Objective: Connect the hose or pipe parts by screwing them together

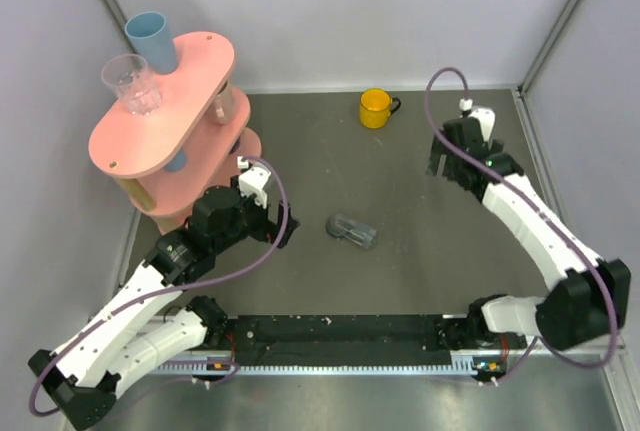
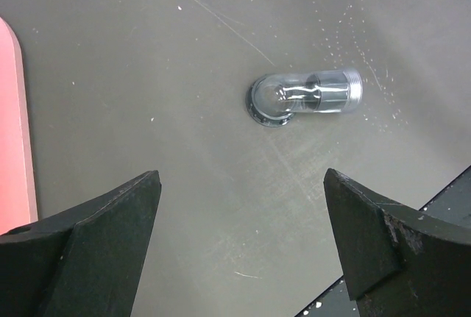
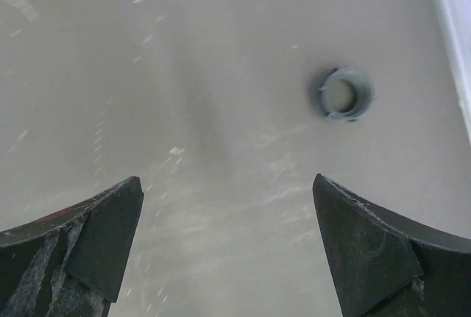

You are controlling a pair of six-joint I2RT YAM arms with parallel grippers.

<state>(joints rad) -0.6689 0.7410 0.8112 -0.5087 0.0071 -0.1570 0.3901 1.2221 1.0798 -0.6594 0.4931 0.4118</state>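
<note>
Overhead view of a dark grey surface [image 1: 430,251]. Near its centre a short, clear-grey pipe fitting [image 1: 352,231] lies on its side. The left gripper [image 1: 283,229] sits just to the left of the fitting, not touching it. The right gripper [image 1: 438,161] hangs well away at the right rear, its jaws too dark to read, possibly spread. A yellow mug [image 1: 375,108] stands upright at the back. At rear left, a pink tiered stand [image 1: 200,71] carries a blue cup [image 1: 152,39] and a clear glass [image 1: 132,83]
</note>
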